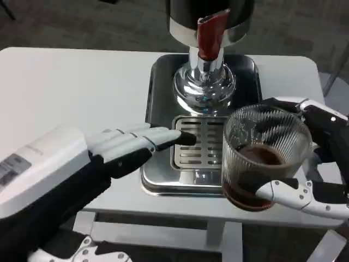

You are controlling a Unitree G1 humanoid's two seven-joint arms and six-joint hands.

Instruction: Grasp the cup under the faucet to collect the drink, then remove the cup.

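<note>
- Head view: the ribbed glass cup (pixel 265 158) is held by the right hand (pixel 322 164), fingers wrapped around its far and near sides, at the right front corner of the steel drip tray (pixel 158 103).
- Dark drink is seen inside the cup, filling roughly the lower part; the collecting step is judged done, with removal in hand.
- The cup is seen off to the right of the faucet (pixel 210 35), no longer beneath the red spout, and its base appears to overlap the tray's front rim; it is lifted clear, not resting there.
- The left hand (pixel 122 144) is held flat and empty, fingers stretched out together, fingertips (pixel 182 138) hovering above the left edge of the slotted grate (pixel 199 143).
- Risk one: a spill is judged likely if the cup is tilted or jerked while being carried, since the liquid sits free in an open-topped glass.
- Risk two: the base could be caught on the tray's raised rim if the cup is lowered while being moved sideways, and drink would be slopped out.
- Risk three: smooth ribbed glass could be let slip if the grip is loosened; only a few fingers are seen on the wall.
- Risk four: the left fingertips are near the cup's path, so a bump could be caused if that hand is swept right.
- Risk five: the table (pixel 65 82) edge is close under the cup, so a drop here would be sent to the floor.
</note>
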